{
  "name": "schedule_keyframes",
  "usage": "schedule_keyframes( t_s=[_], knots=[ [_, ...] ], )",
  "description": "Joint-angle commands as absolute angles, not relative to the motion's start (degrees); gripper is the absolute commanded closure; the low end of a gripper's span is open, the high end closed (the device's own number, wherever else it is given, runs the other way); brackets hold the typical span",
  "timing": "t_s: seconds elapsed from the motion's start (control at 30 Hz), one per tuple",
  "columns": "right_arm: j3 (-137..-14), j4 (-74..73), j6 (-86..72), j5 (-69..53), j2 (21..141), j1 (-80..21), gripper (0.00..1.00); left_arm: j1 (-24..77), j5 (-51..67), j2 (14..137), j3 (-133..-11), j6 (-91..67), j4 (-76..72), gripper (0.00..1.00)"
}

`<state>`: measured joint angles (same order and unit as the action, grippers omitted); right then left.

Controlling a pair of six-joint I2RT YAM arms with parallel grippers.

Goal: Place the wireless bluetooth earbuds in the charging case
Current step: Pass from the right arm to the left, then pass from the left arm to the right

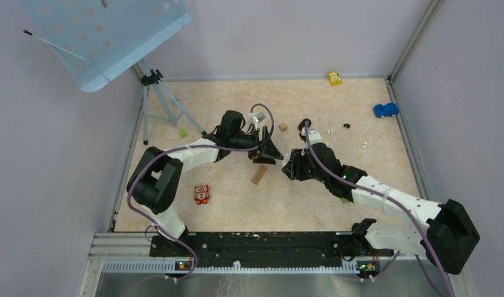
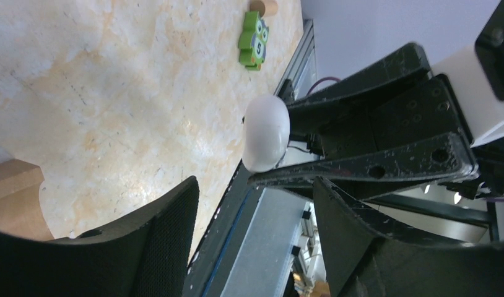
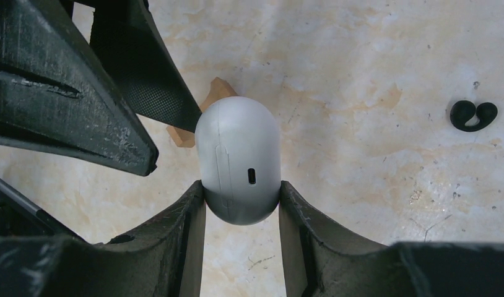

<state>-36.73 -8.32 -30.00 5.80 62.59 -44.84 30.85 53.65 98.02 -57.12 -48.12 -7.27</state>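
Charging case (image 3: 238,162): pale grey-white oval shell, lid apparently shut along its seam, small dark slot facing the right wrist camera; held off the tabletop (image 1: 237,204) near its middle. Holder: right tool (image 3: 241,189), jaws partway closed and pressed against the two flanks of the shell's lower half. Long axis: runs out along the right tool's fingers, with the rounded free end pointing away from that tool and toward the left one. Left tool (image 2: 256,185): jaws apart, a wide gap between them and nothing in it; the charging case (image 2: 266,132) lies just ahead of its fingertips, end-on, not yet between them. From the right wrist, one left finger (image 3: 169,93) stands just beside the upper left of the shell; whether it touches cannot be told. Nearer arm: the left, judged best placed to take the free end or work the lid, since the right is occupied. Earbuds: none in the case or in either tool. Black earbud (image 3: 473,115) lies on the tabletop to the far right of the case, well apart; two small white earbuds (image 1: 329,132) (image 1: 364,145) lie near it, beyond the right arm. Also present: tan wooden block (image 1: 259,174) on the tabletop under the two tools.
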Motion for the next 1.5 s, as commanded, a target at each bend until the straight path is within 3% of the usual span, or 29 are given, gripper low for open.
schedule_keyframes(
  t_s=[0.0,0.17,0.6,0.73,0.8,0.9,0.97,1.03,1.27,1.47],
  knots=[
    [-35.69,-4.47,-30.44,4.10,61.03,-45.25,0.74,31.03,51.83,96.89,-56.55,-52.18,-15.59,0.31],
    [-35.40,-3.76,-30.55,3.82,60.90,-45.27,0.74,31.37,50.89,98.14,-56.83,-52.64,-15.39,0.47],
    [-35.32,-3.60,-31.28,3.15,60.86,-45.36,0.72,34.65,51.12,100.42,-58.01,-53.22,-15.14,0.50],
    [-35.84,-3.93,-30.78,3.28,61.09,-45.50,0.70,34.64,51.66,100.91,-58.01,-53.03,-14.58,0.60],
    [-36.01,-4.38,-31.08,3.77,61.08,-45.50,0.70,34.69,51.75,101.07,-57.94,-53.15,-14.62,0.71],
    [-36.85,-6.51,-31.77,5.59,61.28,-45.51,0.56,34.65,51.21,100.54,-58.02,-52.96,-14.06,0.85],
    [-37.65,-8.68,-31.47,6.64,61.18,-45.49,0.27,34.55,50.35,99.94,-58.44,-52.56,-12.71,0.88],
    [-38.72,-9.99,-29.33,5.58,61.17,-45.45,0.14,33.87,49.08,99.49,-59.17,-52.62,-9.96,0.97],
    [-42.28,-17.13,-20.77,8.30,59.61,-46.92,0.11,30.60,35.55,99.05,-65.81,-56.81,15.37,1.00],
    [-44.48,-16.07,-17.10,20.13,62.42,-55.04,0.13,30.57,28.88,105.70,-79.26,-58.21,42.62,1.00]
  ],
)
